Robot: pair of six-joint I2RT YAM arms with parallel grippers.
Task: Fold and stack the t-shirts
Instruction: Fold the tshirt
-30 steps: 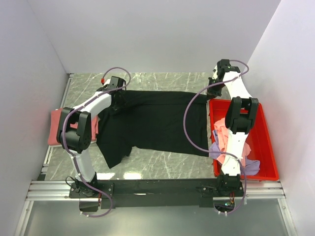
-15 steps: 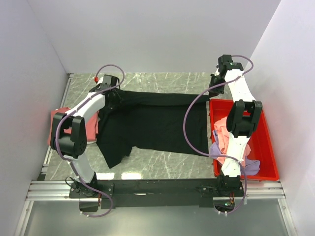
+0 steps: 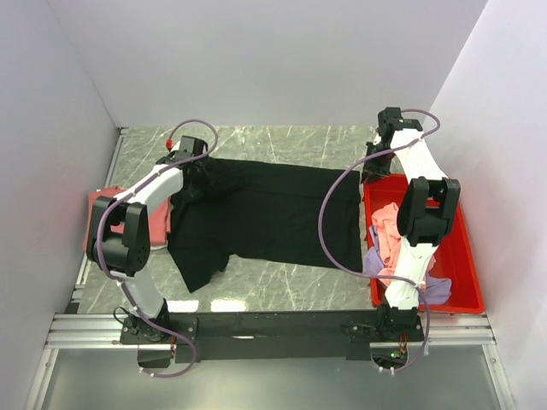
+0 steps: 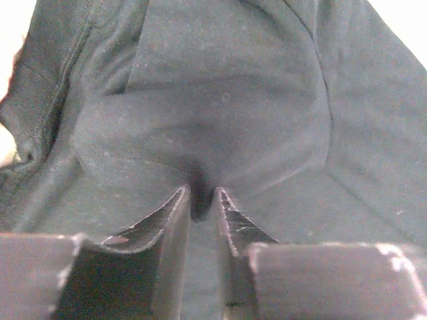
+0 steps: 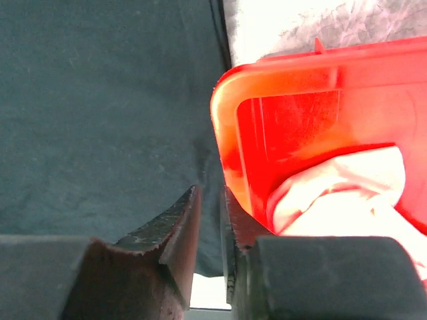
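A: Black t-shirt [image 3: 265, 213] lies spread across the surface [image 3: 282, 141], right edge beside the red bin [image 3: 466, 295]. Why an arm at each far corner?

B: Probably laying it flat for folding. Left fingers [image 4: 175, 220] and right fingers [image 5: 183, 220] are parted a slit. Cloth puckers at the left tips.

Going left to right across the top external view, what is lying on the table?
salmon-red shirt → black t-shirt, spread flat → red bin holding more shirts
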